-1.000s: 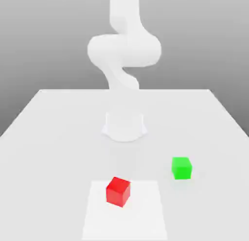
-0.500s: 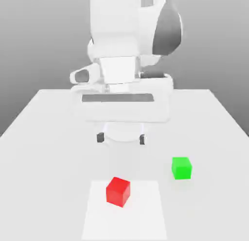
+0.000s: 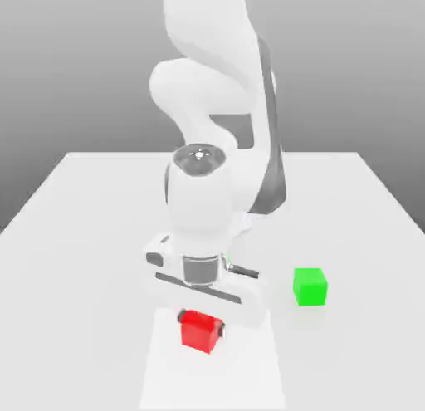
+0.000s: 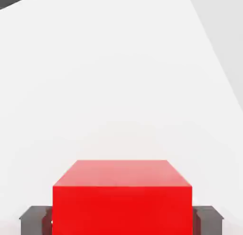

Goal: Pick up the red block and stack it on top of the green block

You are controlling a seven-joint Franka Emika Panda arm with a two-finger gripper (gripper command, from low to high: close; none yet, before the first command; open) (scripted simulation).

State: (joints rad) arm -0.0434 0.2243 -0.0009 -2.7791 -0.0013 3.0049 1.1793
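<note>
1. End effector (image 3: 201,325) low over the desk (image 3: 75,235), pointing straight down, pinching the red block (image 3: 200,330) from two opposite sides.
2. Hand view: dark fingers (image 4: 34,220) pressed flush against both side faces of the red block (image 4: 122,201), one on each side; no gap visible at either pad.
3. Red block sits on a paler square patch (image 3: 249,376) marked on the desk surface, near the front edge in the exterior view. Whether it has left the surface, cannot tell.
4. Green block (image 3: 310,286) rests on the bare desk, off to the exterior view's right of the red one and slightly farther back. Well apart from the end effector, untouched.
5. White arm (image 3: 217,94) folds down from above the desk's rear half, wrist directly over the red block.
</note>
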